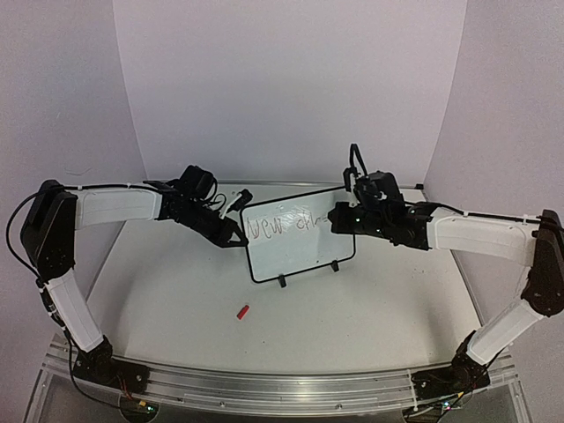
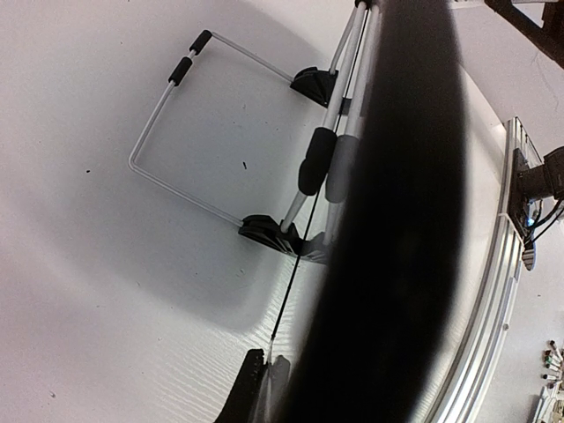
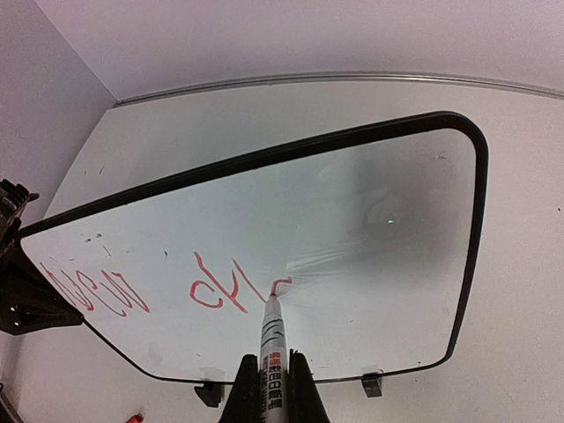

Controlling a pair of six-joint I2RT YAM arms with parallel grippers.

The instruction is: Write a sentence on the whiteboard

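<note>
Straight ahead of right gripper (image 3: 269, 388), closed on marker (image 3: 271, 330), tip touches whiteboard (image 3: 379, 203) at end of red sentence (image 3: 208, 300). Bare board lies to its right; left gripper (image 1: 233, 232) pinches the opposite edge.

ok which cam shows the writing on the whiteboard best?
Right wrist: red writing close up on the whiteboard, strokes clear. Top external shows it small, faint. Left wrist: only the board's edge and stand.

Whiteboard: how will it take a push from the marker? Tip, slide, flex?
Likely tippy: the whiteboard stands propped on two small feet and a thin wire stand. Probably light, so it may slide; the left gripper at its edge seems to brace it. Thin panel may flex under the marker.
</note>
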